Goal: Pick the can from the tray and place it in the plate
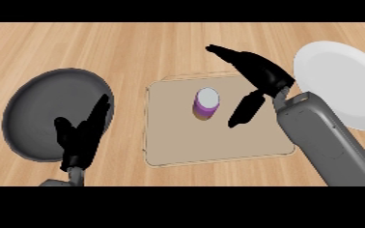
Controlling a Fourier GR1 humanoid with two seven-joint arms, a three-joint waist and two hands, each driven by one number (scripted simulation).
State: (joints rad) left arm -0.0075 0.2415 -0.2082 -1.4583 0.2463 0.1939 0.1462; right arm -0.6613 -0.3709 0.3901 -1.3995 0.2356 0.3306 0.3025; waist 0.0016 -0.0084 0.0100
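A purple can [206, 104] with a pale top stands upright near the middle of the tan tray [178, 140]. My right hand [260, 75] hovers just right of the can, open, fingers stretched toward the far side and thumb [245, 108] pointing down beside it, not touching. A white plate [335, 82] lies at the right edge, partly behind my right forearm. My left hand [82, 135] rests open at the lower left, fingers up.
A dark grey round plate [35, 111] lies at the left, partly under my left hand. The wooden counter [128, 48] stretches behind the tray.
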